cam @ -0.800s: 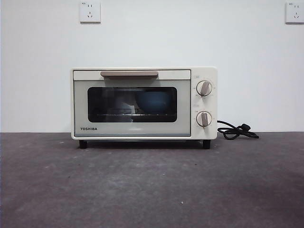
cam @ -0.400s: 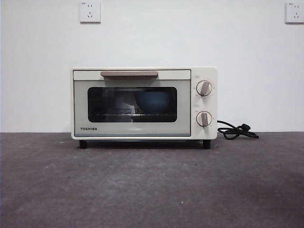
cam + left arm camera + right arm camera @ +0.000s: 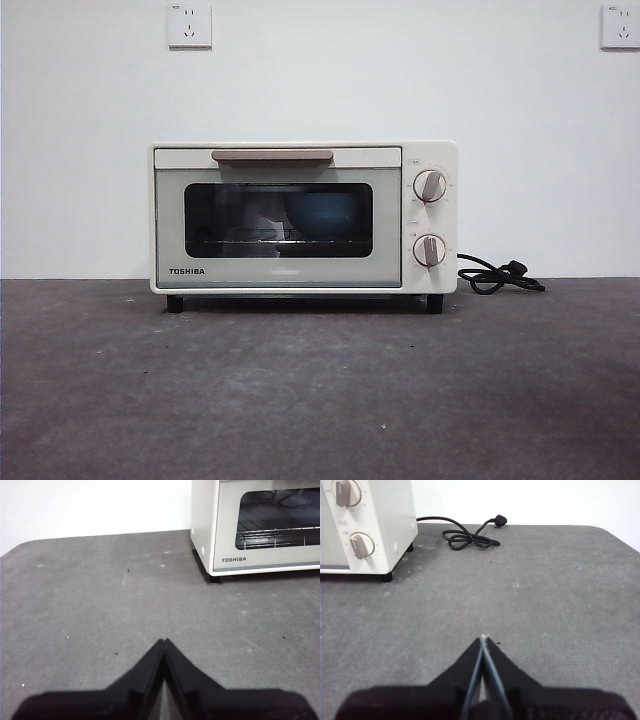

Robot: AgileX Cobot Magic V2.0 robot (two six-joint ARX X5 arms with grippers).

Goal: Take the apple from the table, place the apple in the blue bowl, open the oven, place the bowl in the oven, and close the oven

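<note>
The cream-white oven stands at the back of the table with its dark glass door shut. Through the glass the blue bowl shows on the rack, right of middle. The apple is hidden. In the left wrist view my left gripper is shut and empty over bare table, well in front of the oven's left corner. My right gripper is shut and empty too, over the table off the oven's knob side. Neither arm appears in the front view.
A coiled black cord lies on the table right of the oven, also seen as the cord in the right wrist view. Two wall sockets sit high on the white wall behind.
</note>
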